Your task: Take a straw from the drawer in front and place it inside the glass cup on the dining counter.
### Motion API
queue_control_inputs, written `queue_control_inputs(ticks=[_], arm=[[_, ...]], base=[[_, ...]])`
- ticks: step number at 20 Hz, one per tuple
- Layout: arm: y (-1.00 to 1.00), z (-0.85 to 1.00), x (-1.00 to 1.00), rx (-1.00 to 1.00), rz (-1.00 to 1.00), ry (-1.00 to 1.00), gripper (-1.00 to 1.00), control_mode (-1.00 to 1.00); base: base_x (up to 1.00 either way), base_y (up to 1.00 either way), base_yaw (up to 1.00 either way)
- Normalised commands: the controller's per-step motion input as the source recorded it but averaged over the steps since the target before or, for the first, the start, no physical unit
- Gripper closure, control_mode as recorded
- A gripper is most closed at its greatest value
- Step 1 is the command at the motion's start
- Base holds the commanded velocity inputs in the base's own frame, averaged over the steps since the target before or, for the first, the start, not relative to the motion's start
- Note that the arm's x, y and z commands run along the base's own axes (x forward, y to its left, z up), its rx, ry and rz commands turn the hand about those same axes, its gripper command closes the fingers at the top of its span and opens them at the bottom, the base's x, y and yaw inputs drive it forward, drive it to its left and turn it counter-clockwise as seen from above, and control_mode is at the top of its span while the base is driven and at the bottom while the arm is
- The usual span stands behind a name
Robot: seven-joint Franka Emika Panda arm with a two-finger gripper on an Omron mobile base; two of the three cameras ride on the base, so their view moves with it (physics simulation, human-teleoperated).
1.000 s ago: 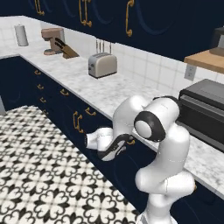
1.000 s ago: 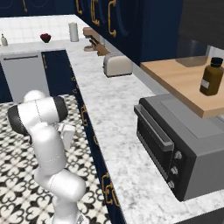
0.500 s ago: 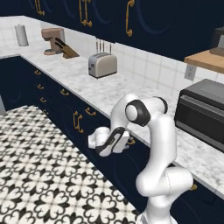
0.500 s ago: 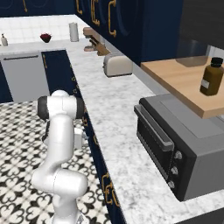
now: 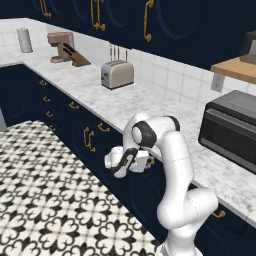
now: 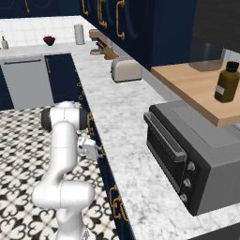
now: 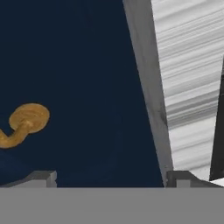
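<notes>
Since the frames of a second ago the white arm has swung its elbow up and over toward the worktop and carried its hand in closer to the navy cabinet front below the marble worktop edge, so that the two-finger gripper (image 5: 118,166) now faces the wide navy-blue drawer (image 7: 83,87) from just beside it. In the hand view the curved brass pull handle (image 7: 22,124) sits off toward the left fingertip rather than between the tips, so the hand looks not yet lined up on it. The jaws stand wide apart with nothing between them. As for progress, the task is judged to be at its very start: the drawer front looks flush with the cabinet run and closed, so the thin pale straw, presumably inside it, cannot be seen, and nothing has been taken out. The silver two-slot toaster (image 5: 117,74) stands far back on the worktop and the dark grey microwave oven (image 6: 197,159) to the right. Left to do: grasp the handle, pull the drawer open, pick the straw, travel to the dining counter and drop it into the glass cup.
</notes>
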Motion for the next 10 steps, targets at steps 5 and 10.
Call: queue_control_inputs(ticks=[5,10], arm=[[-0.13,-0.18,0.07,0.0,0.13,0.04,-1.0,-1.0],[0.0,-0.14,0.23,0.07,0.13,0.16,-1.0,-1.0]], base=[[0.0,0.0,0.0],[0.0,0.0,0.0]])
